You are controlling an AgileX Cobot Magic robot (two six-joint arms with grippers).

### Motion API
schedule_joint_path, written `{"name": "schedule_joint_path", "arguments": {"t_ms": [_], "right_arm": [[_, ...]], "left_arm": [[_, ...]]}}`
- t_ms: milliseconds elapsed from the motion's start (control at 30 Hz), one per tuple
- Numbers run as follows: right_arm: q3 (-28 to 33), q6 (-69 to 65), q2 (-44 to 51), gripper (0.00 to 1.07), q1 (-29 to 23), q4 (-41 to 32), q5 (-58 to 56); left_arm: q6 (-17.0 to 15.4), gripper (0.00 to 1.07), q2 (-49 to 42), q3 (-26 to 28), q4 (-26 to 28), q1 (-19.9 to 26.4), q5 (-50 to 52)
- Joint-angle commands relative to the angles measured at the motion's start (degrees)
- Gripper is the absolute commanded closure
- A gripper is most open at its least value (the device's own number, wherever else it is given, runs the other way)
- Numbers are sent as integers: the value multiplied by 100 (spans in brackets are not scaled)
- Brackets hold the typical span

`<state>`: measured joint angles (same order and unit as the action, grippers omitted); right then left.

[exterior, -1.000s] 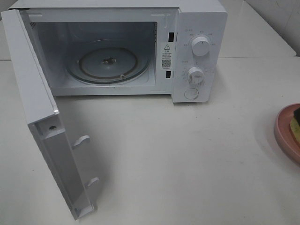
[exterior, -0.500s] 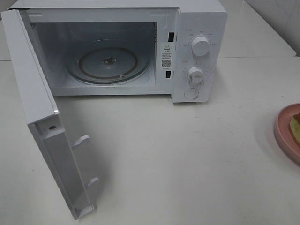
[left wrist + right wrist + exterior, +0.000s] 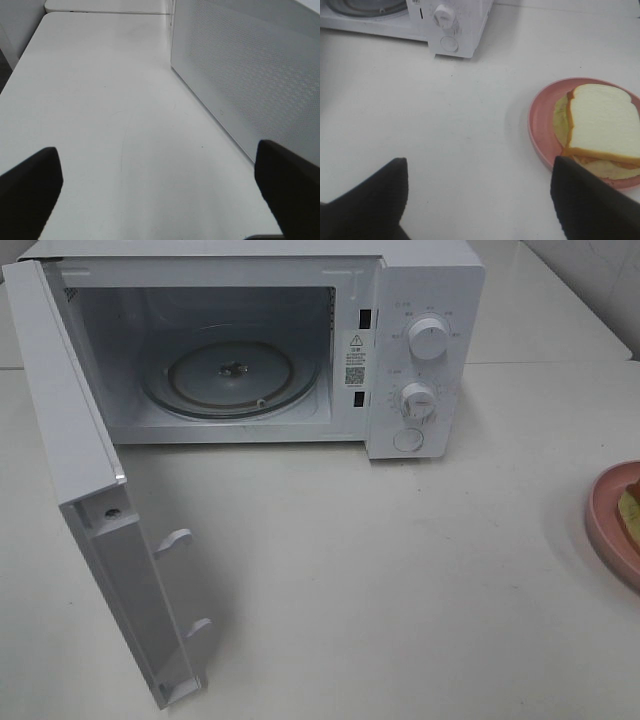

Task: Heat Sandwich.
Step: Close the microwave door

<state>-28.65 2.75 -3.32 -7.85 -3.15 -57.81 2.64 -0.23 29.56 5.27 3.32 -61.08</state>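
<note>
Right now I see sandwich (image 3: pixel 600 131) on pink plate (image 3: pixel 540 125), just beside one finger of my wide-open right gripper (image 3: pixel 480 200). Left gripper (image 3: pixel 160 192) open over bare white table (image 3: pixel 400 570). Microwave (image 3: pixel 425 300) door (image 3: pixel 90 500) open.

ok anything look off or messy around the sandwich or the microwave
Only the sandwich: its top white bread slice sits skewed, so yellow-green filling sticks out on the round pink plate. The white microwave stands open with a bare glass turntable. Nothing spilled.
</note>
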Motion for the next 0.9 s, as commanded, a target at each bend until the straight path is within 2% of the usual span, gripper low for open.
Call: {"name": "schedule_joint_path", "arguments": {"t_ms": [33, 200, 900], "right_arm": [[6, -80, 344, 31, 258, 69, 52], [11, -275, 504, 31, 498, 212, 57], [11, -275, 504, 31, 498, 206, 57]], "left_arm": [[-23, 6, -40, -6, -6, -34, 0], [-23, 6, -40, -6, -6, -34, 0], [-23, 6, -40, -6, -6, -34, 0]]}}
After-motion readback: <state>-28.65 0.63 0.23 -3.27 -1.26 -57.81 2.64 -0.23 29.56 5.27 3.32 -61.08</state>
